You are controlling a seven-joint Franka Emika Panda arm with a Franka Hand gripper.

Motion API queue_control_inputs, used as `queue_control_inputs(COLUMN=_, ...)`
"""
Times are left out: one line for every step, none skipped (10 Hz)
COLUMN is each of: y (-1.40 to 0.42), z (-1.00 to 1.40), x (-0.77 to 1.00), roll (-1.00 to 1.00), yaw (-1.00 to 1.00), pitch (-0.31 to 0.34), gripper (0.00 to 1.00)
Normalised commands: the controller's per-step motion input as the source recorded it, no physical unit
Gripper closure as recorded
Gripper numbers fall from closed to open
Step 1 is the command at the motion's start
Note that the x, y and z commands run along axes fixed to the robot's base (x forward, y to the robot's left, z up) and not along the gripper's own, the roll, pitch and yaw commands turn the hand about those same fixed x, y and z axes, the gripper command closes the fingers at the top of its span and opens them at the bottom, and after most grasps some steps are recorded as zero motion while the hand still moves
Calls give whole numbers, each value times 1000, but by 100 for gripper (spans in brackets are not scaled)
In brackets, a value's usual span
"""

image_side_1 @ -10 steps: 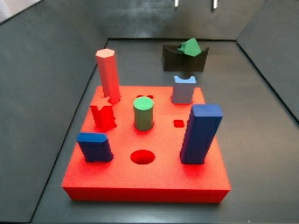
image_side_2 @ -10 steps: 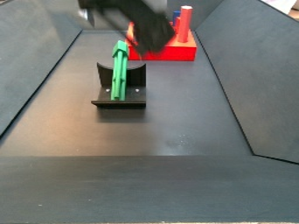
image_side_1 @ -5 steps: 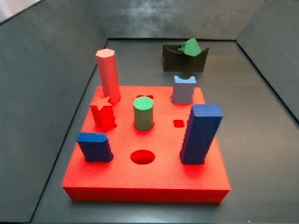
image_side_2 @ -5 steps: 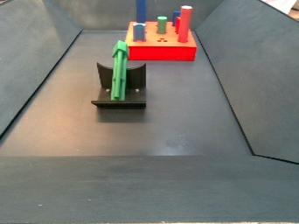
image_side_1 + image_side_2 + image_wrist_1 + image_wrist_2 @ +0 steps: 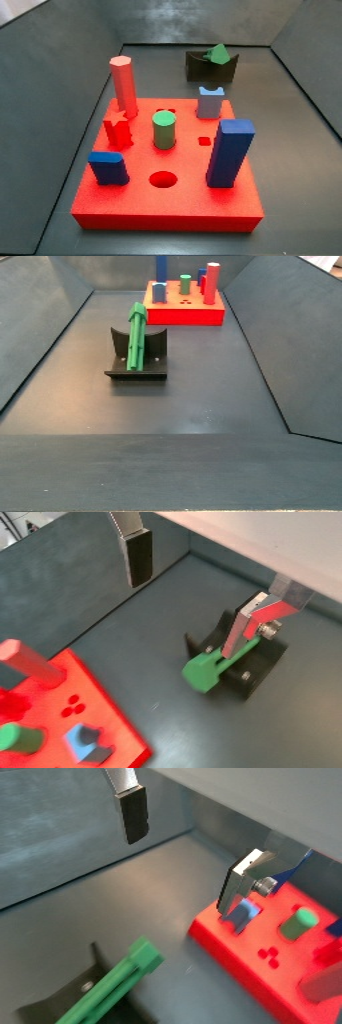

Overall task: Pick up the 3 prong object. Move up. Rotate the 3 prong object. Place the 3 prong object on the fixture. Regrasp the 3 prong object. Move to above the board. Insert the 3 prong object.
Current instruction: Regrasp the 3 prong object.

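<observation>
3 prong object (image 5: 136,332) sits in fixture (image 5: 138,364), leaning on its upright, w/ nothing gripping it. Gripper (image 5: 194,587) is above it, out of both side views, jaws spread wide & empty; fixture shows below, partly behind one finger. Board (image 5: 167,193) lies off to one side.
</observation>
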Motion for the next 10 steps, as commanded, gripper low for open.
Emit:
queue_control_inputs(y=-15, z=21, x=0, roll=1000, yaw=19, pitch=28, gripper=0)
queue_control_inputs(y=-17, z=19, x=1, roll=1000, yaw=20, pitch=28, gripper=0)
queue_control_inputs(y=-14, z=20, x=1, roll=1000, yaw=22, pitch=32, gripper=0)
queue_control_inputs(y=-12, z=17, x=1, roll=1000, yaw=24, pitch=37, gripper=0)
queue_control_inputs(y=-19, z=14, x=10, roll=1000, yaw=25, pitch=43, gripper=0)
queue_control_inputs(y=-22, z=5, x=23, roll=1000, yaw=28, pitch=48, gripper=0)
queue_control_inputs(y=-24, z=-3, x=42, roll=1000, yaw=32, pitch=60, gripper=0)
queue_control_inputs(y=-27, z=-2, x=54, roll=1000, yaw=36, pitch=71, gripper=0)
queue_control_inputs(y=-32, z=-5, x=74, roll=1000, yaw=43, pitch=90, gripper=0)
queue_control_inputs(y=-33, z=-4, x=81, roll=1000, yaw=48, pitch=103, gripper=0)
